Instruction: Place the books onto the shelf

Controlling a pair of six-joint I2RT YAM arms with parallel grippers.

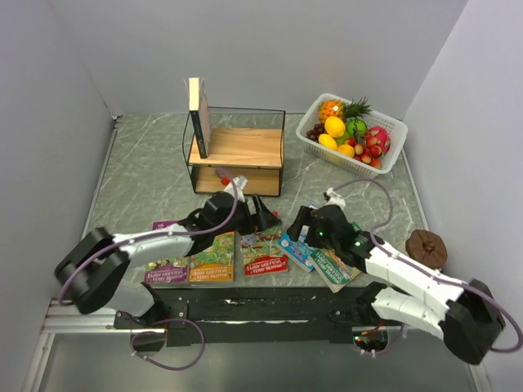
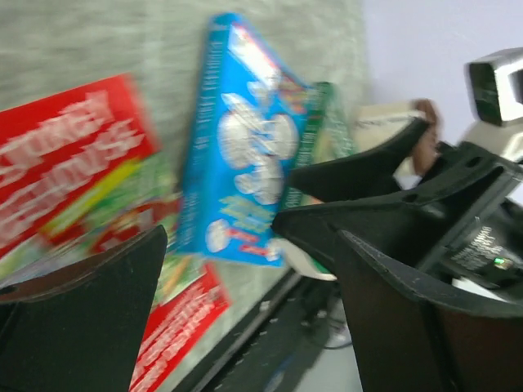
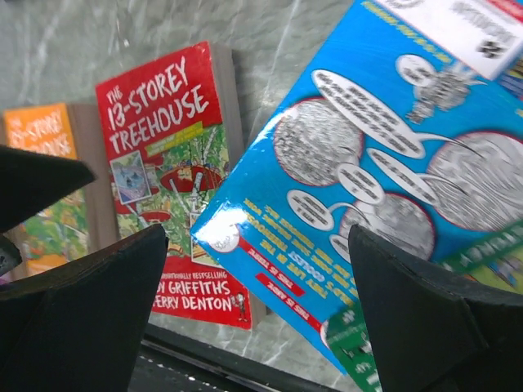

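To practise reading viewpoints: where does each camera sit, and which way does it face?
Top external: above and behind, facing down on the table; both arms visible.
Left wrist: on left arm, facing the blue book; left claw shows.
Right wrist: on right arm, facing down; right claw shows.
Shared: both wrists see the blue book.

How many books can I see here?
6: an upright book on the shelf; five flat on the table: purple, orange, red, blue, green. Others may be hidden.

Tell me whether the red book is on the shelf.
No, the red book lies flat on the table, in front of the shelf.
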